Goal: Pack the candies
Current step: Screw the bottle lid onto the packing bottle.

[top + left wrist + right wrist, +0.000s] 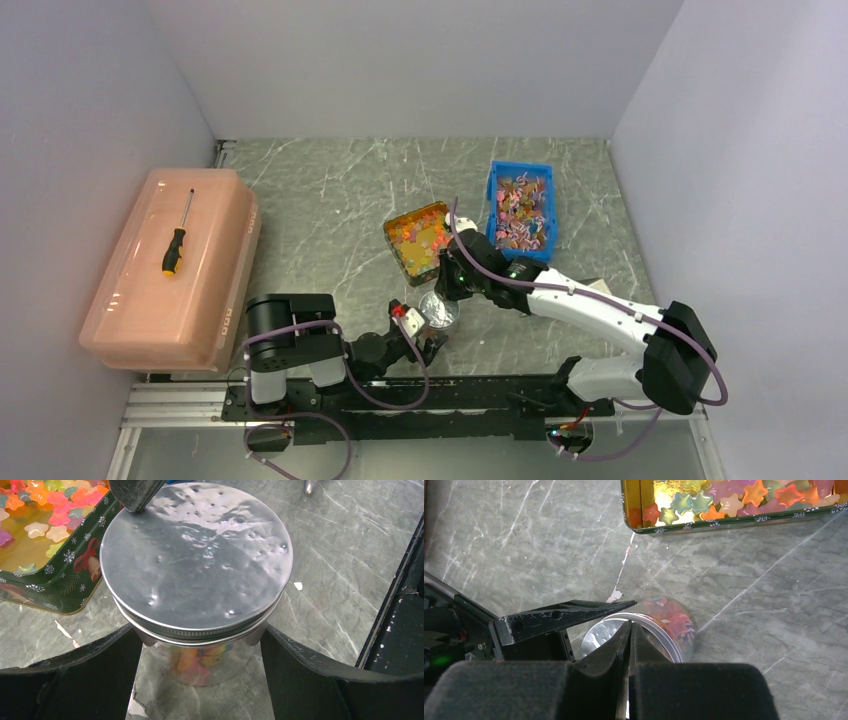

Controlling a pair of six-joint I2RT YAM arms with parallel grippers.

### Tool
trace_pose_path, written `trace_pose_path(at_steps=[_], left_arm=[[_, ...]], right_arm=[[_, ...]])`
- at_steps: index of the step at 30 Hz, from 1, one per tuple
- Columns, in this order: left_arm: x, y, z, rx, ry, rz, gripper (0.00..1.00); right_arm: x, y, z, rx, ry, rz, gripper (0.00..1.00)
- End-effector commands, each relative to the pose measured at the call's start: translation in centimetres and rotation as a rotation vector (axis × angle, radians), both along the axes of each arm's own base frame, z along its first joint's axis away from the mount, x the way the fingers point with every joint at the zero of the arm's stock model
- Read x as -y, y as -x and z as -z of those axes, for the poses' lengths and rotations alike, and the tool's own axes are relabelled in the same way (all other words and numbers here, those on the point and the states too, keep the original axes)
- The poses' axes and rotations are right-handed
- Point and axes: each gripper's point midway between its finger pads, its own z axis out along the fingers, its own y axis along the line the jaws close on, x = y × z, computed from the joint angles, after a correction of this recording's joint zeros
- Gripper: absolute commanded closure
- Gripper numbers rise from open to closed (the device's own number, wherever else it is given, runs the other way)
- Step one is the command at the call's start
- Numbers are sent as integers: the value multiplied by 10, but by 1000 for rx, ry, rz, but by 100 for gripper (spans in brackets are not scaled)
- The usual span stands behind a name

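Salmon-pink plastic fills the far left: a big lidded box (170, 270) on the grey marbled table (330, 190). A screwdriver (177, 240) with a black and orange handle lies on top of it, well apart from the work. Further right, the left gripper (200, 630) comes in low from the near edge. Its jaws are spread wide, with one finger against each side of a clear jar (210, 667), clasping it just under the rim. The jar stands upright under a dented silver lid (195, 555), and some candies (200, 660), orange and red, show through its wall. Just beyond the jar sits a green tin (65, 580) printed with snowflakes. It is gold inside and holds many more star-shaped candies in orange, yellow, pink and green. The right gripper (630, 627) hangs over the jar with its fingers pressed together and nothing visible between them, the tips at the lid's far edge. I cannot tell whether they touch the lid. From above, its wrist covers the tin's near corner and only the far edge of the jar. Farthest right, behind that arm, is a blue bin (493, 200) of pink and white pieces (522, 212).
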Motion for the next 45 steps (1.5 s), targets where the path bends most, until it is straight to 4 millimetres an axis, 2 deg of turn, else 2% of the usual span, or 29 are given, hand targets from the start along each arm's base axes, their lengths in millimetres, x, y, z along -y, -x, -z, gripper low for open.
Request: trace_pose_path(at_steps=[1,6,9,11,17,20,23,27,31,34,40,45], left_arm=[[5,0,-28,12,138,4,24],[6,0,-28,11,138,6,24],[5,0,-28,11,137,5,24],[5,0,-27,9,136,4,24],[5,0,-26,9,134,4,24],[6,0,-26,6,136,4,24],[6,0,-26,4,136,6,24],[7,0,-26,5,137,6,24],[6,0,-26,5,136,4,24],[6,0,-26,4,137,5,24],[6,1,-26,4,137,7,24],[7,1,-26,3,138,12,25]], right_arm=[[5,0,-2,5,19,7,96],[3,-4,-35,59,-19,6,96],[2,-2,-47,74,-62,2,95],[4,2,-43,63,-69,3,95],[18,19,14,-50,-1,32,96],[20,25,27,-86,4,34,96],[20,25,23,-77,-5,33,96],[19,19,0,-26,-21,35,95],[18,11,-24,25,-35,38,90],[21,6,-35,60,-25,50,82],[31,-3,-33,86,35,77,71],[37,-9,-16,72,64,83,69]])
